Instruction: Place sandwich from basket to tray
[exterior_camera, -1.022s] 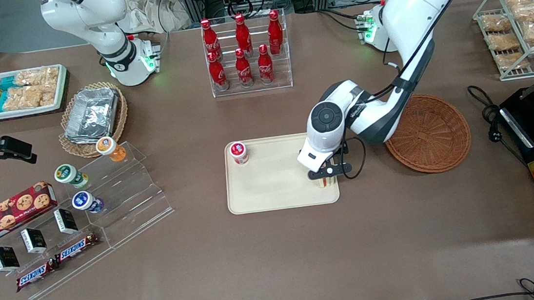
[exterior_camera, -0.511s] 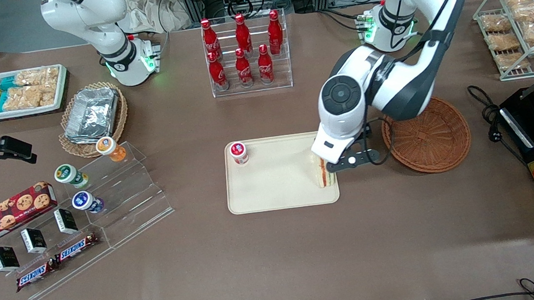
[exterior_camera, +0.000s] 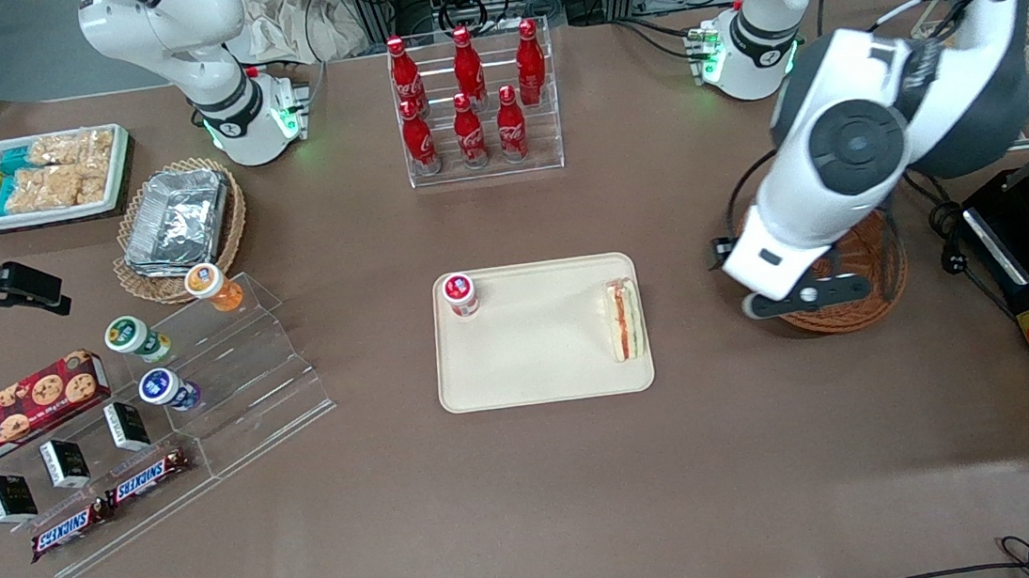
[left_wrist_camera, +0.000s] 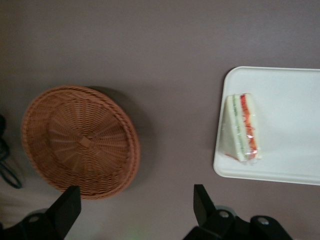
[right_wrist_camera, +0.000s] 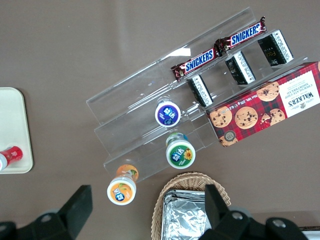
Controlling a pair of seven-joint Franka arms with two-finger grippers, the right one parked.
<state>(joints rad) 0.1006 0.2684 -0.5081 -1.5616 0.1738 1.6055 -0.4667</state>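
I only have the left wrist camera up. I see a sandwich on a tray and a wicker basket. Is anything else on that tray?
Observer: Yes, the front view shows a small red-lidded cup standing at the corner of the tray toward the parked arm's end, apart from the sandwich.
Operator: Where is the gripper over the table?
Observer: The gripper is open and empty, and the front view shows it raised over the basket's edge nearest the tray.
Operator: Is the whole sandwich inside the tray's rim?
Observer: Yes, in the front view it lies fully inside, along the tray's edge nearest the basket.
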